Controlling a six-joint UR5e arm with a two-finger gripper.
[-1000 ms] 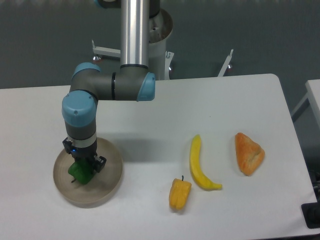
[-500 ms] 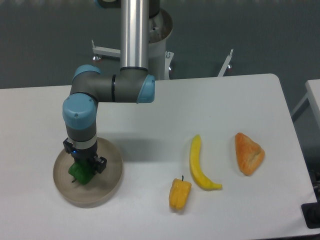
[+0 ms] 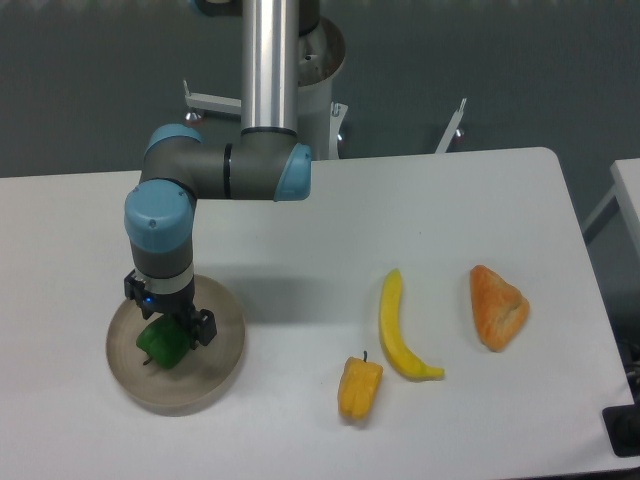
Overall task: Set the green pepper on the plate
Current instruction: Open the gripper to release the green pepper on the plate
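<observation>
The green pepper (image 3: 160, 346) lies inside the round beige plate (image 3: 222, 345) at the table's front left. My gripper (image 3: 172, 322) hangs straight down over it, just above the pepper's top. One dark finger (image 3: 203, 326) shows to the pepper's right; the other shows at its upper left, beside the wrist. The fingers stand apart and the pepper rests on the plate on its own, so the gripper looks open.
A long yellow curved fruit (image 3: 397, 327) and a yellow-orange pepper (image 3: 360, 388) lie at the front middle. An orange wedge-shaped item (image 3: 497, 305) sits further right. The arm's base column (image 3: 270, 70) rises at the back edge.
The gripper has lifted slightly off the green pepper, which stays in place on the plate. Nothing else has moved.
</observation>
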